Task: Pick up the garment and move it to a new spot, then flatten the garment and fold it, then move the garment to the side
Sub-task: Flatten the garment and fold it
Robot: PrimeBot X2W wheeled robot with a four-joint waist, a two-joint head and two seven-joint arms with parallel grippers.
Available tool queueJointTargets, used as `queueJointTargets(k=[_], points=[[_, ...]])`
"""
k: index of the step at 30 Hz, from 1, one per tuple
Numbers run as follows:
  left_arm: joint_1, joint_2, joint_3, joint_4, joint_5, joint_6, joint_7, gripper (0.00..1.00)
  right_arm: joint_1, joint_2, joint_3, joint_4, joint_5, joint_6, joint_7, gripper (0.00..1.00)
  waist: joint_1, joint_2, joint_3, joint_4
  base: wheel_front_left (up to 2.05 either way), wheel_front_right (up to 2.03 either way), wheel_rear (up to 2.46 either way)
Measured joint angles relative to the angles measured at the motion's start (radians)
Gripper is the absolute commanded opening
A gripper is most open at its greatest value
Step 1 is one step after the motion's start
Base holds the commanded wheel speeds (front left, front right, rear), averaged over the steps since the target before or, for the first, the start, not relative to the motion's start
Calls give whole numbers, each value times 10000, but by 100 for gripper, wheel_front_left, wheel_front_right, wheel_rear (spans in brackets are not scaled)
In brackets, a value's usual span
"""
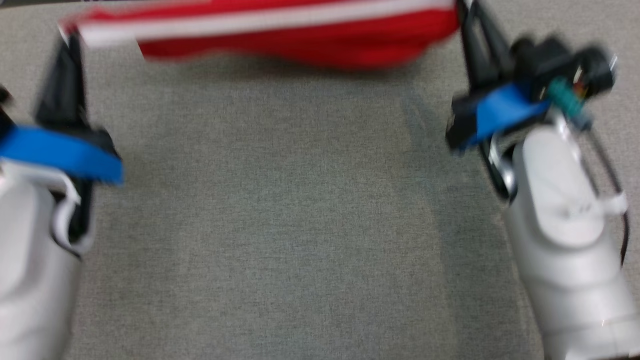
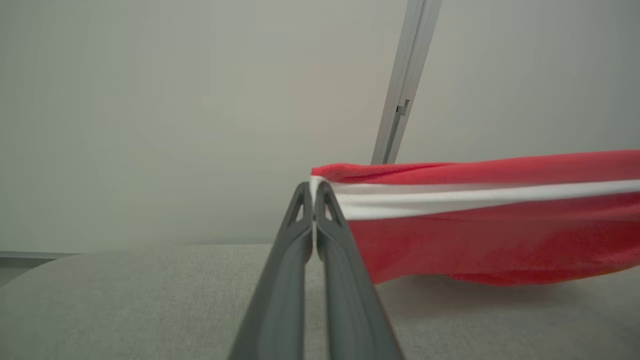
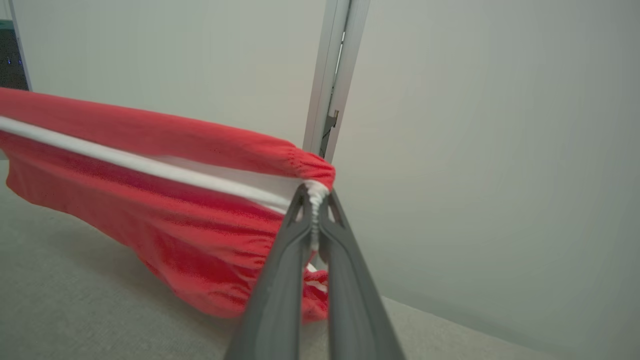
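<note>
Red garment [image 1: 280,35] with white band [image 2: 450,197], stretched across top of head view, hanging low over grey bench [image 1: 300,225]; contact with bench unclear. Left tool [image 2: 314,186] clamped together on band at one corner. Right tool [image 3: 315,192] clamped on gathered band at opposite corner. Probably light, soft, floppy knit: sagging between grips, with drooping lower edge. Best held by banded corners: thicker, less likely to slip. Head view blurred.

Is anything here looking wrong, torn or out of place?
Nothing stands out. The red garment hangs stretched between the left gripper and the right gripper, both shut on its white-striped edge. No tear is visible.
</note>
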Motion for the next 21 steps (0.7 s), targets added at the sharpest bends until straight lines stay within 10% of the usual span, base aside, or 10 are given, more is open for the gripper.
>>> queueJointTargets(k=[21], points=[[6507, -2220, 1590, 474, 959, 54, 0, 0, 8111, -696, 1956, -2462, 3087, -29, -73, 0, -4, -8, -3184, 339, 0, 0, 0]])
